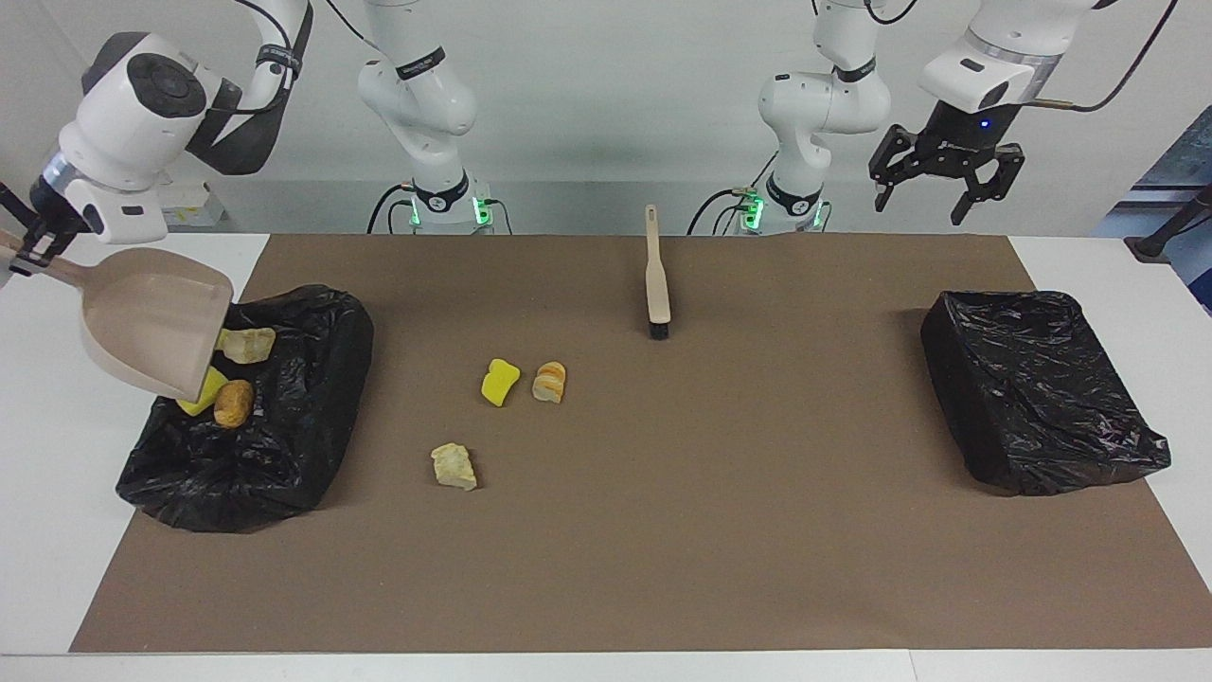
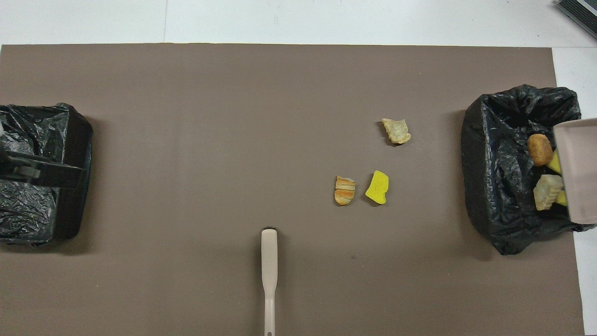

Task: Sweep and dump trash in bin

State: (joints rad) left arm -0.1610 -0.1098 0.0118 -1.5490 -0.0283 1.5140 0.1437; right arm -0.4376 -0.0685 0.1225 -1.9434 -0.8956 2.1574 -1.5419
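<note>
Dustpan (image 1: pixel 151 327) tipped at bin (image 1: pixel 284 426) rim, right tool (image 1: pixel 28 248) clamping handle | left tool (image 1: pixel 945 170) wide

At the frame's right edge a tilted beige dustpan (image 2: pixel 578 170) hangs over a black-lined bin (image 2: pixel 494 186) holding scraps (image 2: pixel 540 150). Three scraps (image 2: pixel 378 186) lie mid-frame, a brush (image 2: pixel 269 261) at bottom centre. A dark tool (image 2: pixel 42 171) covers the left-edge bin (image 2: pixel 42 126).

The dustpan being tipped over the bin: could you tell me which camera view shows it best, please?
The facing view: there the whole dustpan shows, tilted mouth-down over the black bin, its handle in the right pincer. The overhead view shows only a cropped piece of it at the picture's edge.
</note>
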